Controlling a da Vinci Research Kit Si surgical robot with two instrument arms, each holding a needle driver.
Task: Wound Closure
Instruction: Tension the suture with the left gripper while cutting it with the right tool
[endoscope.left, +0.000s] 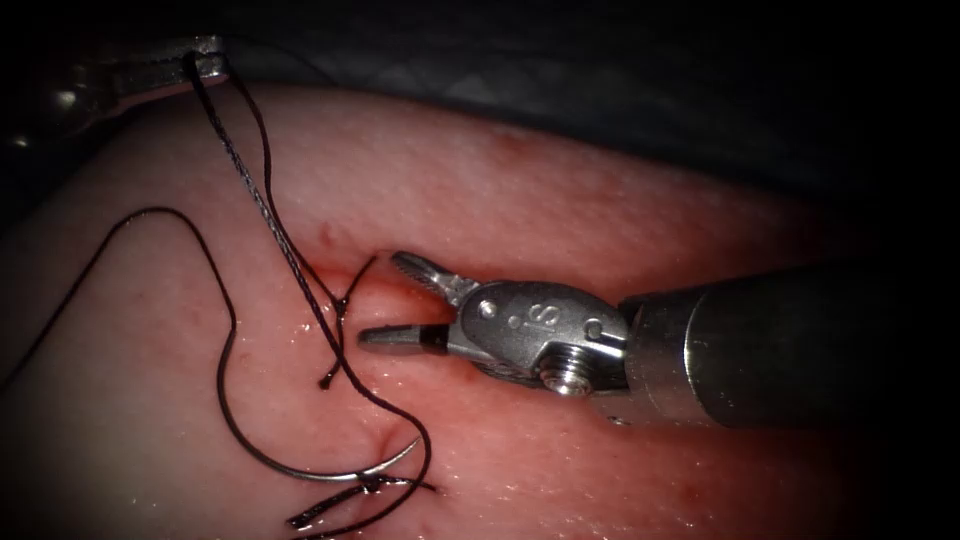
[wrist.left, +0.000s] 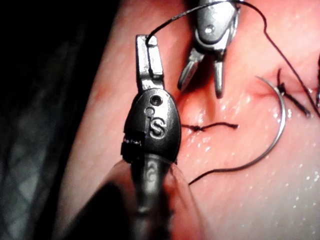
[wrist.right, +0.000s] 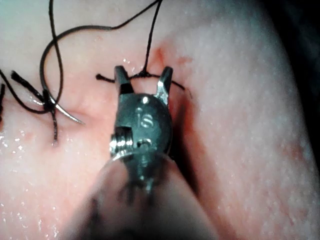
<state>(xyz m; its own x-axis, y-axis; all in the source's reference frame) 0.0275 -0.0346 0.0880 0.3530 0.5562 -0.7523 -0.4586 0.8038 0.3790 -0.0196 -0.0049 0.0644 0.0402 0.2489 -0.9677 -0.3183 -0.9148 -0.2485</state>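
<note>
Looking at the endoscope view, we see the right tool (endoscope.left: 395, 300) coming in from the right w/ its jaws spread apart, holding nothing. Its tips sit just right of a knot (endoscope.left: 342, 303) on the cut (endoscope.left: 350, 275), one jaw above and one below the knot's level. In the right wrist view the same tool (wrist.right: 144, 75) straddles that knot (wrist.right: 144, 75), jaws wide, w/ short thread ends sticking out either side.

We see the left tool (endoscope.left: 205, 60) at the upper left, its jaws clamped together on the thread (endoscope.left: 262, 205). From there the thread runs down across the tissue (endoscope.left: 560, 190) to the knot, then on toward the needle. In the left wrist view the left tool (wrist.left: 146, 45) pinches the thread (wrist.left: 170, 19) at its tip, and the right tool (wrist.left: 204, 75) hangs open just beside it.

The needle (endoscope.left: 330, 470) lies loose on the tissue, held by neither tool, near the bottom of the endoscope view, left of the right tool. We can't tell if its tip is in the tissue; most of its curve rests on the surface. A second knot (endoscope.left: 372, 483) w/ cut ends sits touching or just beside the needle's curve. Red fluid (endoscope.left: 395, 290) stains the cut around the upper knot.
</note>
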